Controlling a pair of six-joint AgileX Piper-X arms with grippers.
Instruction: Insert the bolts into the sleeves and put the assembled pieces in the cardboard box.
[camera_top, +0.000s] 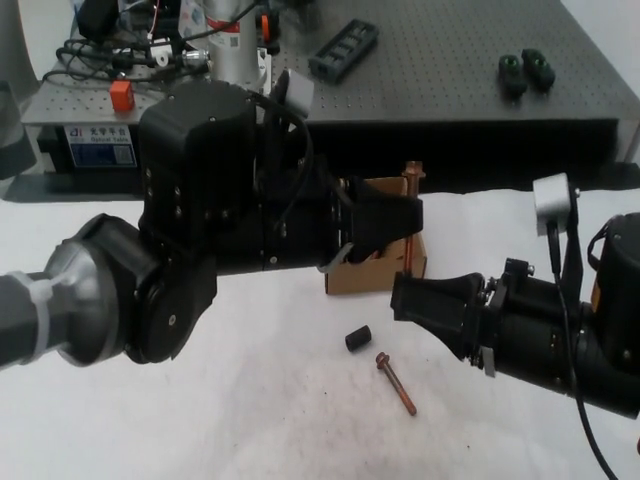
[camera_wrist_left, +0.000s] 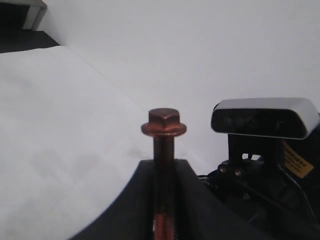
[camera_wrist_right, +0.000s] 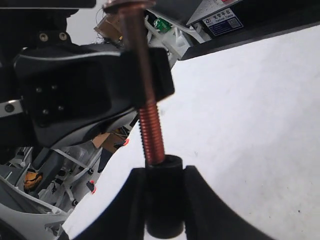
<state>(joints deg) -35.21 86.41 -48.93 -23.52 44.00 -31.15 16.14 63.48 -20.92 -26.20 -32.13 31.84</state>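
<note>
My left gripper (camera_top: 398, 226) (camera_wrist_left: 164, 172) is shut on a copper bolt (camera_top: 411, 205) (camera_wrist_left: 163, 131) and holds it upright, hex head up, in front of the cardboard box (camera_top: 372, 270). Just below it, my right gripper (camera_top: 403, 296) (camera_wrist_right: 164, 172) is shut on a black sleeve (camera_wrist_right: 164, 200). In the right wrist view the bolt's threaded end (camera_wrist_right: 151, 135) meets the sleeve's top opening. A second black sleeve (camera_top: 358, 338) and a second copper bolt (camera_top: 397, 383) lie loose on the white cloth in front of the box.
The white cloth (camera_top: 250, 420) covers the bench. A dark perforated table (camera_top: 440, 60) stands behind it, with a black tray (camera_top: 343, 47), two small green-and-black parts (camera_top: 526, 72) and cables. The right arm's camera (camera_wrist_left: 265, 117) sits close to the bolt.
</note>
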